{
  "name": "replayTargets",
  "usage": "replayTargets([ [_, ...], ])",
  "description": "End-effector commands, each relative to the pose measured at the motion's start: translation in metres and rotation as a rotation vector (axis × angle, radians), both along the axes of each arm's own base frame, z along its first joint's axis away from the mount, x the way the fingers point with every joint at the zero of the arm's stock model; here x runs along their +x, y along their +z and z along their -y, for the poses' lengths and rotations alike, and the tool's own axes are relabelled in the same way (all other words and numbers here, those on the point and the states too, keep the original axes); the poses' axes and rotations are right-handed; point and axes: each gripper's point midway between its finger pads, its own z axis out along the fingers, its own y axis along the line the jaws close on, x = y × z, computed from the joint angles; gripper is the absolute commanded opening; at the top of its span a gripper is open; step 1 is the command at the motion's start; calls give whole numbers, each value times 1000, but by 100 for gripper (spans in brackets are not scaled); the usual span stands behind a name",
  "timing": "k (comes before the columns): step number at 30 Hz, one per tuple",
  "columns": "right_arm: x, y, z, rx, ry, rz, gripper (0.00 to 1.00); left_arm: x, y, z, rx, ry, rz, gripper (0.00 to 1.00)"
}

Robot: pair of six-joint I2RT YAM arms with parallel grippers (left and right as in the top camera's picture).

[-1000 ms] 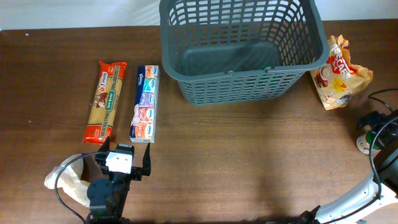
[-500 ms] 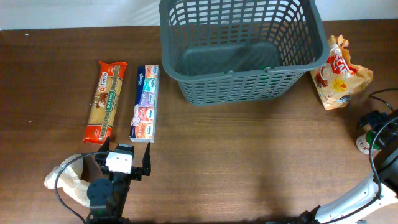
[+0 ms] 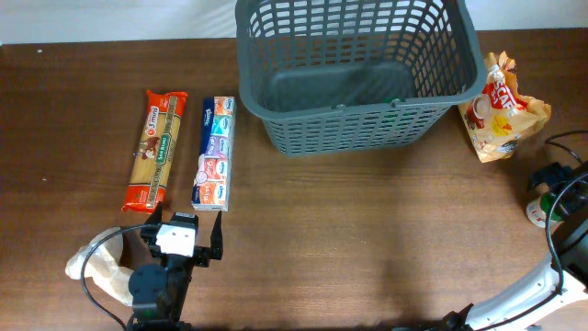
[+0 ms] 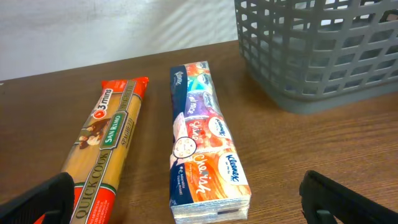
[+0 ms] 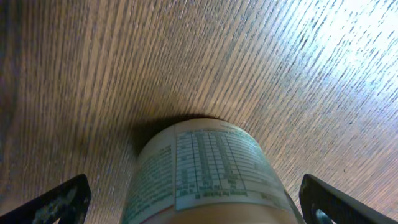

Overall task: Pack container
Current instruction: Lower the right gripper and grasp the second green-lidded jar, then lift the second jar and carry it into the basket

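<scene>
The dark grey basket (image 3: pixel 354 110) stands at the back centre, with nothing visible inside; its lattice wall shows in the left wrist view (image 4: pixel 311 56). A pasta pack (image 3: pixel 156 150) and a tissue pack (image 3: pixel 214 154) lie side by side at the left, both also in the left wrist view: pasta pack (image 4: pixel 106 155), tissue pack (image 4: pixel 202 149). My left gripper (image 3: pixel 184 234) is open and empty, just short of their near ends. My right gripper (image 3: pixel 544 195) is open at the far right, its jaws on either side of a labelled jar (image 5: pixel 205 174) without visibly touching it.
A red and yellow snack bag (image 3: pixel 501 110) lies right of the basket. A crumpled beige bag (image 3: pixel 96 267) lies at the front left beside my left arm. The jar (image 3: pixel 537 214) stands near the table's right edge, with cables around it.
</scene>
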Motion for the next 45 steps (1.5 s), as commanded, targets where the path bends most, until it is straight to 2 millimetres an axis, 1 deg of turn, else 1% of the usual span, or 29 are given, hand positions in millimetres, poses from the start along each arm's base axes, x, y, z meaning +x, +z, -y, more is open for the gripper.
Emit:
replayTargets([
  [1, -2, -9, -3, 18, 1, -15, 99, 0, -5, -2, 2, 8, -11, 99],
  [9, -2, -9, -3, 17, 1, -14, 100, 0, -5, -2, 2, 8, -11, 99],
  [15, -2, -9, -3, 18, 0, -15, 98, 0, -5, -2, 2, 9, -11, 99],
  [17, -2, -9, -3, 18, 0, -15, 87, 0, -5, -2, 2, 8, -11, 99],
  [18, -3, -9, -4, 19, 0, -16, 80, 0, -5, -2, 2, 8, -12, 99],
  [19, -3, -9, -4, 21, 0, -18, 75, 0, -5, -2, 2, 8, -11, 99],
  [21, -5, -11, -6, 24, 0, -23, 62, 0, -5, -2, 2, 8, -11, 99],
  [22, -6, -13, -7, 27, -1, -25, 57, 0, -5, -2, 2, 8, -11, 99],
  [24, -9, -16, -9, 33, -4, -32, 52, 0, -5, -2, 2, 8, -11, 99],
  [29, -13, -25, -12, 36, -3, -40, 4, 0, -5, -2, 3, 8, -11, 99],
  [31, -13, -24, -13, 38, -4, -42, 4, 0, -5, -2, 2, 8, -11, 99],
  [36, -16, -23, -22, 80, -6, -45, 4, 0, -5, -2, 2, 9, -11, 99],
  [39, -15, -17, -22, 82, -7, -44, 4, 0, -5, -2, 3, 8, -11, 99],
  [42, -6, 0, -18, 73, -7, -6, 4, 0, -5, -2, 2, 8, -11, 99],
  [45, 9, 31, -11, 49, -3, 69, 4, 0, -5, -2, 2, 9, -11, 99],
])
